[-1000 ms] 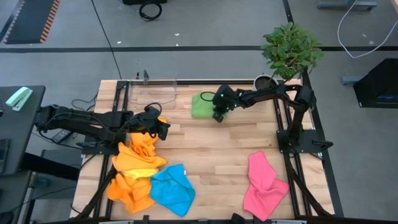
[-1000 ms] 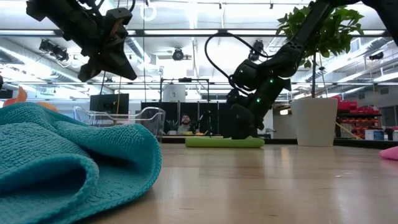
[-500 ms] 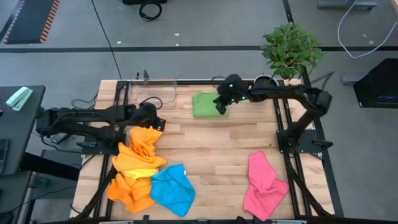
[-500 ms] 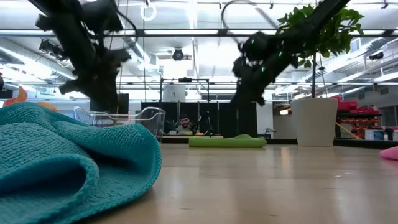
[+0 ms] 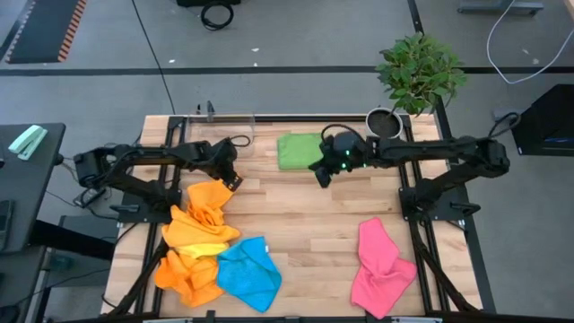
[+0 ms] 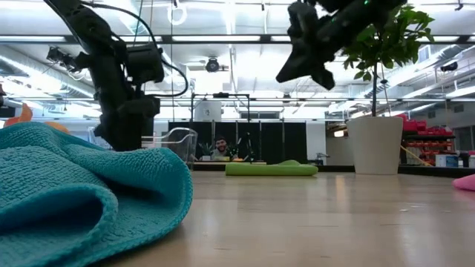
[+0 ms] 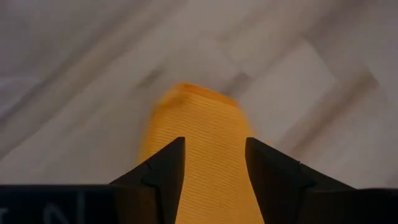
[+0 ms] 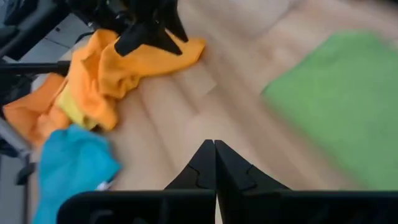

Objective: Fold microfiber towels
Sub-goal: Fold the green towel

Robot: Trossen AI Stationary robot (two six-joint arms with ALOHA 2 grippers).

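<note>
- My left gripper sits low over the far corner of the orange towel on the table's left side, jaws parted with the cloth's edge between them, not yet pinched.
- I would close only once both fingertips straddle a single layer; grabbing a bunched fold would drag the whole heap.
- That orange towel lies crumpled, overlapping a yellow towel with a second orange towel nearer, and the blue towel just beside them, so I should lift gently to separate it.
- My right gripper is clenched and empty, raised above the bare wood just right of the green towel, which lies flat and folded at the far middle.
- The pink towel waits crumpled at the near right.
- I judge most towels unfolded.
</note>
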